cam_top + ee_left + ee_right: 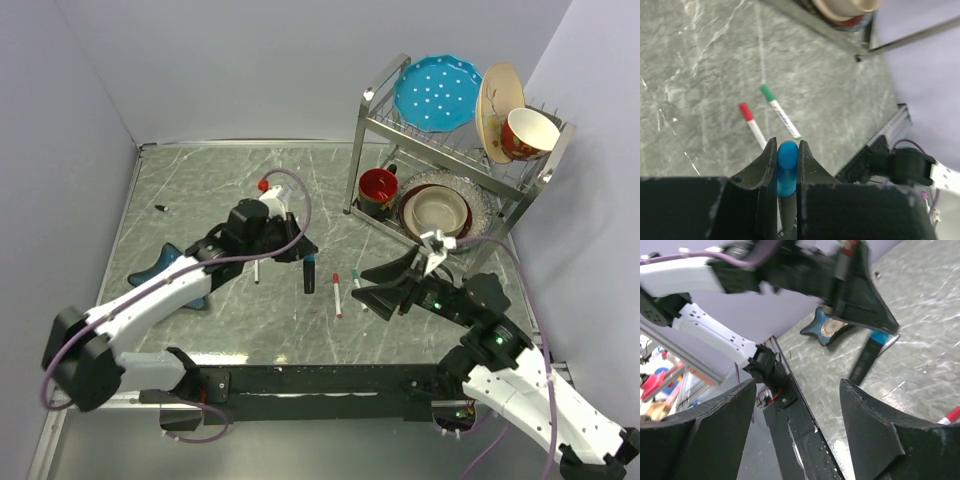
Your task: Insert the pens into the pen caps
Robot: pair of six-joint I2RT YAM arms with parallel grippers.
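A grey marbled bench (pixel 200 190) is backed by pale walls, with a dish rack (pixel 455 150) of plates and bowls at its far right. Near the bench's middle, the black-barrelled marker (pixel 787 172) is clamped between the left jaws by its blue end. The red-ended marker (pixel 752 124) and green-ended marker (pixel 780 113) are seen lying side by side on the bench just beyond, not touching. The right jaws are held wide apart near those two markers, gripping nothing.
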